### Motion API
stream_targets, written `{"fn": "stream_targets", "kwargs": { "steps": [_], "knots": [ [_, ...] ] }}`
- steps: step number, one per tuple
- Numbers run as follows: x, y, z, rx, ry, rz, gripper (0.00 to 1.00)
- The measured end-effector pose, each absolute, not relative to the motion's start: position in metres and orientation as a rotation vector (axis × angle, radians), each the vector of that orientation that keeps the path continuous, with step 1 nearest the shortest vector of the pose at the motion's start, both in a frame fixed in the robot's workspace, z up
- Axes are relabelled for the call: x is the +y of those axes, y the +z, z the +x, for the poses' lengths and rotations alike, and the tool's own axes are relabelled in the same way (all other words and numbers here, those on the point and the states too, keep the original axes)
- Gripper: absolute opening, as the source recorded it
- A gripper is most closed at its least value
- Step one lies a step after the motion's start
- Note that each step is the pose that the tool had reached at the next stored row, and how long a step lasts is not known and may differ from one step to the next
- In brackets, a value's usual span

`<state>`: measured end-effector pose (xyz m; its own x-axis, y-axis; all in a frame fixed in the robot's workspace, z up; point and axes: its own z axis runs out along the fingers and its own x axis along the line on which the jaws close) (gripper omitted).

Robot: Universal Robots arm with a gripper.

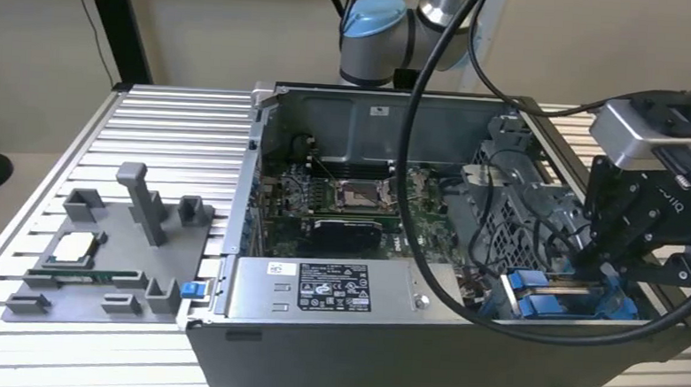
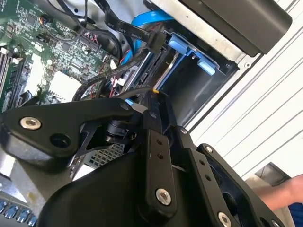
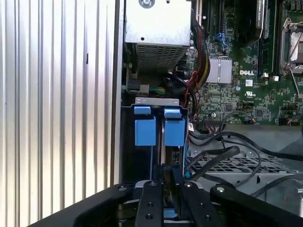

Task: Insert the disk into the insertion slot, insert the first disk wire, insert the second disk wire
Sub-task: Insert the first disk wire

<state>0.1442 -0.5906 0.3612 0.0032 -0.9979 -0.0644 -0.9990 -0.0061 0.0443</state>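
My black gripper [image 1: 590,275] hangs low at the exterior view's right, inside the open computer case, right over the insertion slot [image 1: 518,287] with its blue fittings. The disk [image 3: 173,132] stands edge-on in the slot [image 3: 156,100], with blue carrier tabs at its end. In the first wrist view the gripper [image 3: 166,177] has its fingers close together on a thin dark piece, and a black wire [image 3: 213,158] runs in to it. The second wrist view shows the gripper [image 2: 154,94] at the edge of the disk [image 2: 163,71], with a black wire [image 2: 120,92] curving to the tips.
The grey labelled power supply [image 1: 316,289] and the motherboard [image 1: 345,202] fill the case beside the slot. Loose black and blue cables [image 2: 142,21] cross above the bay. A grey fixture tray [image 1: 93,269] sits on the slatted table. A person's hand [image 2: 284,194] is outside the case.
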Motion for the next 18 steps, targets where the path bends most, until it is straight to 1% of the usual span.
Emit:
{"fn": "stream_targets", "kwargs": {
  "steps": [15,18],
  "knots": [
    [-0.5912,0.3558,0.1452,2.204,0.121,-2.215,0.00],
    [-0.5876,0.3540,0.1468,2.204,0.120,-2.215,0.00]
  ]
}}
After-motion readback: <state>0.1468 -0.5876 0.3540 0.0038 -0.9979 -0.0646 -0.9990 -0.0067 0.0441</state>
